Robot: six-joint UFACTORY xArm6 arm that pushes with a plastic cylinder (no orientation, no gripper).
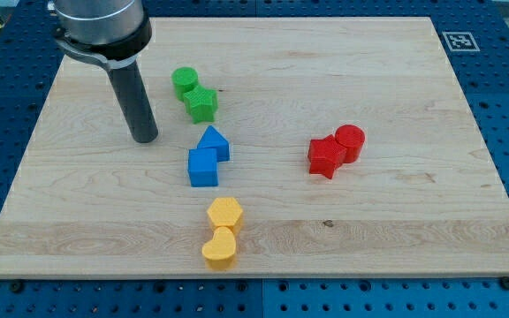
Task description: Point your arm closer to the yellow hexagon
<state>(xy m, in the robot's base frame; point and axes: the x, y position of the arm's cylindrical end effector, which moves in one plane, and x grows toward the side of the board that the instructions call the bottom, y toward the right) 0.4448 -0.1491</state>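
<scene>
The yellow hexagon (pixel 225 214) lies low in the middle of the wooden board (pixel 396 106), touching a yellow heart (pixel 220 249) just below it. My tip (pixel 145 139) rests on the board in the upper left, well up and to the left of the yellow hexagon. The tip touches no block. A blue cube (pixel 203 167) and a blue triangular block (pixel 214 142) sit between the tip and the hexagon, to the tip's right.
A green cylinder (pixel 184 83) and a green star (pixel 201 103) sit to the right of the rod. A red star (pixel 326 156) and a red cylinder (pixel 350 141) sit touching at the right middle. A blue pegboard surrounds the board.
</scene>
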